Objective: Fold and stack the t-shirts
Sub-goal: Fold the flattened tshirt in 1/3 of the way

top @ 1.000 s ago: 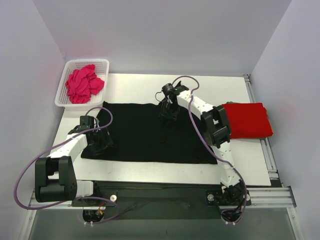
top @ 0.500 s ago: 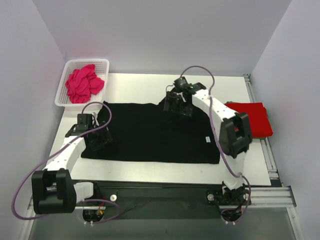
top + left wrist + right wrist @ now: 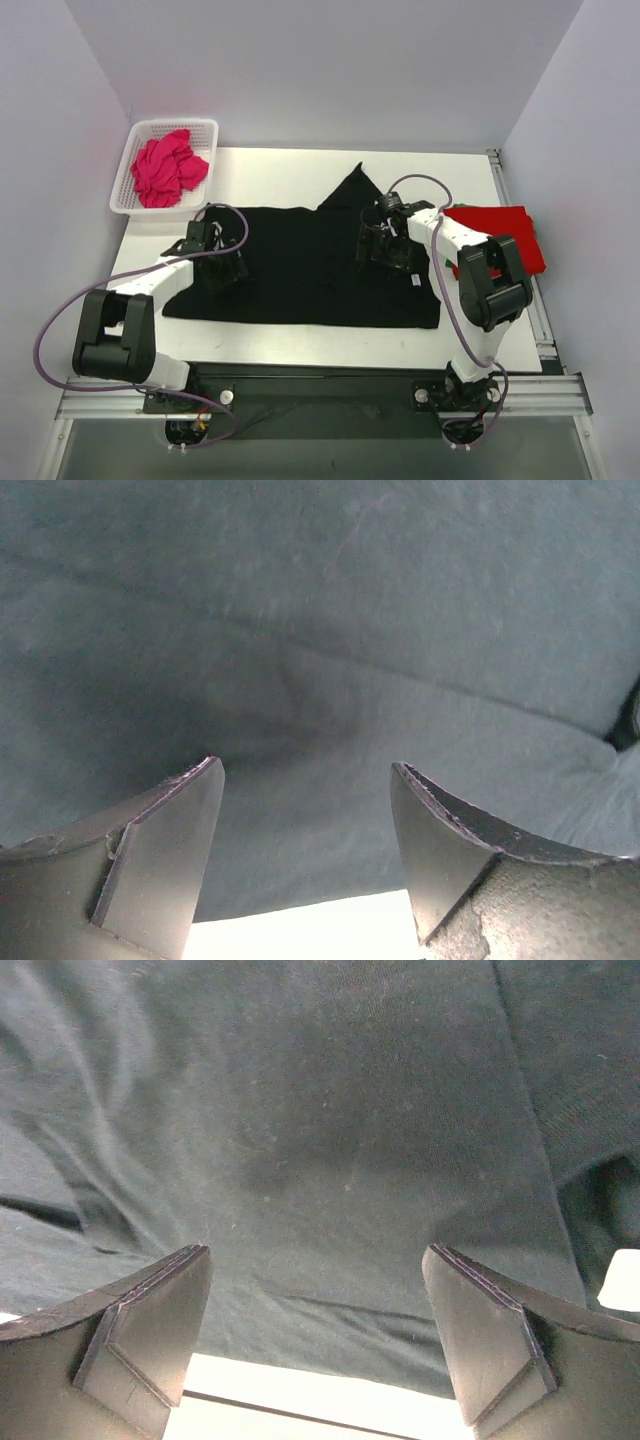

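A black t-shirt (image 3: 300,270) lies spread across the middle of the table, with a sleeve (image 3: 348,190) sticking out as a point past its far edge. My left gripper (image 3: 222,272) stands open over the shirt's left part, nothing between its fingers (image 3: 165,850); black cloth (image 3: 320,660) fills its wrist view. My right gripper (image 3: 385,250) stands open over the shirt's right part, fingers (image 3: 490,1330) wide apart above wrinkled black cloth (image 3: 320,1130). A folded red t-shirt (image 3: 500,235) lies at the right edge. A crumpled magenta-pink t-shirt (image 3: 168,168) sits in the basket.
The white mesh basket (image 3: 135,165) stands at the far left corner of the white table (image 3: 270,170). A metal rail (image 3: 535,300) runs along the table's right side. A small white label (image 3: 414,281) shows on the black shirt near its right edge.
My right gripper opened and let go of the black shirt, then moved right and nearer; the sleeve now points out past the far edge. My left gripper shifted right and farther along the shirt.
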Motion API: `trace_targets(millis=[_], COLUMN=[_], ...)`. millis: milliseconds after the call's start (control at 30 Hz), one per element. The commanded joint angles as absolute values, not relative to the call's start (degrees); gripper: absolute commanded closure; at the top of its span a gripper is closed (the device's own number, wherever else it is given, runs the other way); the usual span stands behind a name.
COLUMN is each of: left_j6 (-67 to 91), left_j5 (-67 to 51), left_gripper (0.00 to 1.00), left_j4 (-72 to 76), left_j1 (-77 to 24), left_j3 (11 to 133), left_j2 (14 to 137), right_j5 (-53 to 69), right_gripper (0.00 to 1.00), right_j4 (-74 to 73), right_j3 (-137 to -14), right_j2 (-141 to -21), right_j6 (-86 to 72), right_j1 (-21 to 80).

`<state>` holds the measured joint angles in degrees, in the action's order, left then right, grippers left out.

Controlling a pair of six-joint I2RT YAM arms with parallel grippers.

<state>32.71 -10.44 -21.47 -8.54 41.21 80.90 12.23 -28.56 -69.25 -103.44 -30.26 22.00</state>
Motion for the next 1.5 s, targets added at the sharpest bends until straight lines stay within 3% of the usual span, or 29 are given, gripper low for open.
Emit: trace_targets(millis=[0, 400, 1067, 1233, 1467], left_j6=[36.56, 43.06, 55.02, 53.45, 48.08], left_j5=[-11.08, -8.35, -8.79, -8.44, -3.70], left_gripper=[0.22, 0.22, 0.22, 0.22, 0.20], left_j4=[-13.28, -18.19, -27.60, -28.55, -32.52], left_j1=[-9.31, -10.63, -15.55, -16.00, -15.73], left_j3=[41.84, 33.40, 19.69, 22.05, 35.75], left_j2=[84.63, 78.93, 54.94, 52.38, 54.75], right_j5=[14.85, 19.51, 13.98, 14.23, 15.20], right_gripper=[0.10, 0.11, 0.11, 0.11, 0.11], right_j4=[-27.25, -31.11, -34.63, -34.72, -37.97], right_j3=[-66.72, -54.85, -43.68, -45.95, -57.01], right_j2=[-104.68, -104.24, -92.73, -91.50, -87.36], right_j6=[-28.92, -33.04, -35.16, -34.10, -33.31], right_j1=[20.66, 15.82, 14.94, 14.85, 14.77])
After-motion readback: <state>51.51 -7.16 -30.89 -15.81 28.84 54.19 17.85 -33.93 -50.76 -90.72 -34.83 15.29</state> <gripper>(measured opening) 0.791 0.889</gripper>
